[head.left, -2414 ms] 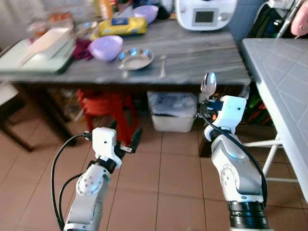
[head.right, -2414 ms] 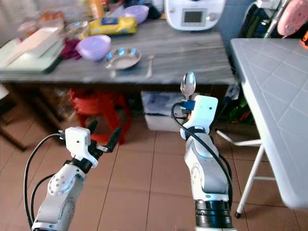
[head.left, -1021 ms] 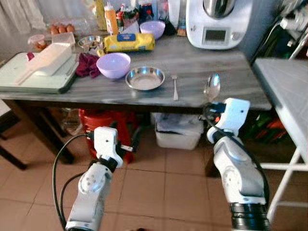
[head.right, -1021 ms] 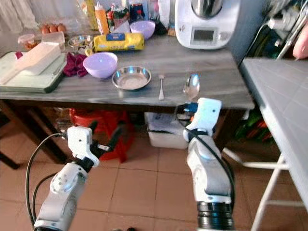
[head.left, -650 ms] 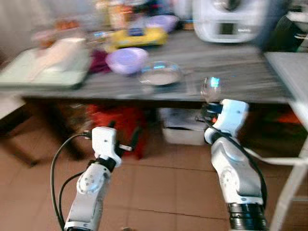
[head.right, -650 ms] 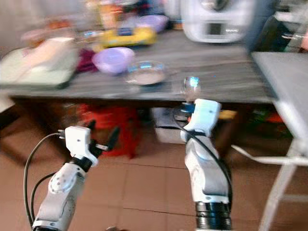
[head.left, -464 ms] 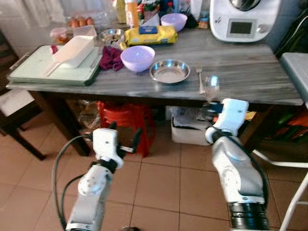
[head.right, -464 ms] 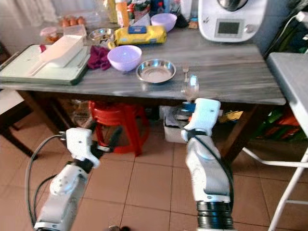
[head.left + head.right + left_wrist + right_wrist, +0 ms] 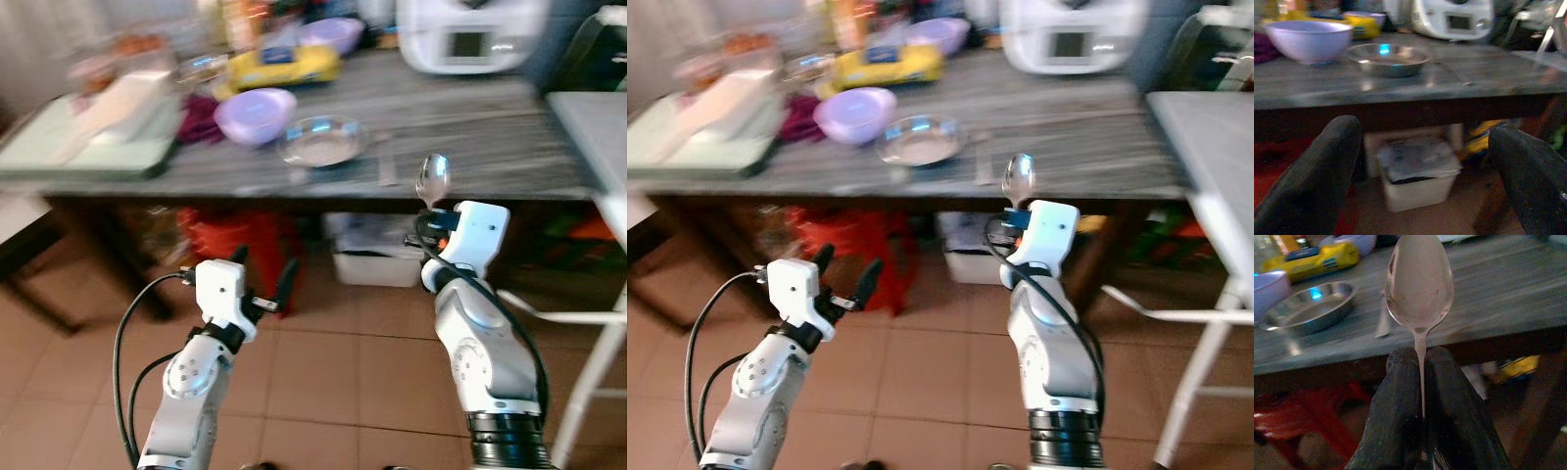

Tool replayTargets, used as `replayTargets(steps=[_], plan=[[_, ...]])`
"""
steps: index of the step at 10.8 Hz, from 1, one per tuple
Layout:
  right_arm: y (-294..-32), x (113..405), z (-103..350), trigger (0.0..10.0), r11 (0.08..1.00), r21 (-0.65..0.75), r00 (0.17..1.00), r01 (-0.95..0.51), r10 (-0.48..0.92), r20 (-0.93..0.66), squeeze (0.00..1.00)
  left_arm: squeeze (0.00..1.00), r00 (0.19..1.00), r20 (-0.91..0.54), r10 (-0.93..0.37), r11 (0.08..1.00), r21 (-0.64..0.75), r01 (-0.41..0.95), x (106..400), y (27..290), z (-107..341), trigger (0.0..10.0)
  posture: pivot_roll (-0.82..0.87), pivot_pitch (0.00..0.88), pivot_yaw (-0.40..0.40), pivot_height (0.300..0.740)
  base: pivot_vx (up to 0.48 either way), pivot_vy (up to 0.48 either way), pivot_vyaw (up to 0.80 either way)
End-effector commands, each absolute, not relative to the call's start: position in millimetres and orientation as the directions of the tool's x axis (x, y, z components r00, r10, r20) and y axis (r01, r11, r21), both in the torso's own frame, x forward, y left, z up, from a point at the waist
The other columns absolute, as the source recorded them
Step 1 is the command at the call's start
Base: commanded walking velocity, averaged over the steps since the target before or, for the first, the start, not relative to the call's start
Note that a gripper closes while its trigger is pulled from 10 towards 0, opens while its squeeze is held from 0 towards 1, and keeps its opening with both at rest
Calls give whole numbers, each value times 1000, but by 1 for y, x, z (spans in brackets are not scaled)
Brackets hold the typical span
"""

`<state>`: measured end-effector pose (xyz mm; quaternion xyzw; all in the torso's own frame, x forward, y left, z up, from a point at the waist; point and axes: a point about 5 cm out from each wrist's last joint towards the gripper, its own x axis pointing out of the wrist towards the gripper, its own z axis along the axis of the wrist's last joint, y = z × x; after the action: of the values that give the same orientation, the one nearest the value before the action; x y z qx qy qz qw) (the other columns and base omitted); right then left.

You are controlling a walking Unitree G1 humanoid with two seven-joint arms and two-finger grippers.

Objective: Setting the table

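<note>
The job looks well under way — one spoon is in hand, pinched by its handle in the right gripper with the bowl pointing straight up, and nothing in view has been laid on the white table at the robot's 2 o'clock. Everything else sits on the grey tabletop ahead: a steel dish near 12 o'clock, a second utensil, blurred, just beside it toward 1 o'clock, a lilac bowl at 11 o'clock, a yellow packet behind that. So laying the spoon on the grey tabletop beside the dish and second utensil is, by my reading, what comes next. The right arm is folded up at chest height, forearm raised; the left gripper hangs lower at 10 o'clock, fingers spread wide and empty, pointing under the tabletop.
</note>
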<state>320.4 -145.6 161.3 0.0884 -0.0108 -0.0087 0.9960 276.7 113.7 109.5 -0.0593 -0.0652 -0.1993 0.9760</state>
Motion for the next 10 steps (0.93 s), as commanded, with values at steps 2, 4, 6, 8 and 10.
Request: replayTargets(steps=[2,4,6,8,10], plan=[[-142,320,165,10000,984,178,999,-4,-2,35,0,0,908,145,-393,910,-81,406,274,116,109,10000,-45,143,67,740,324,0,0],[-141,320,164,10000,985,174,999,-6,0,35,0,0,905,144,-401,906,-85,415,274,115,109,10000,-47,144,66,740,345,0,0],[-141,320,164,10000,985,171,999,-6,0,34,0,0,903,144,-406,903,-87,420,274,115,109,10000,-47,144,66,740,369,0,0],[-141,321,164,10000,986,168,999,-7,1,34,0,0,902,144,-406,903,-89,421,274,115,109,10000,-46,144,66,740,371,0,0],[-141,320,163,10000,986,166,999,-3,-2,32,0,0,902,140,-409,902,-88,423,274,115,109,10000,-46,144,64,740,371,0,0]])
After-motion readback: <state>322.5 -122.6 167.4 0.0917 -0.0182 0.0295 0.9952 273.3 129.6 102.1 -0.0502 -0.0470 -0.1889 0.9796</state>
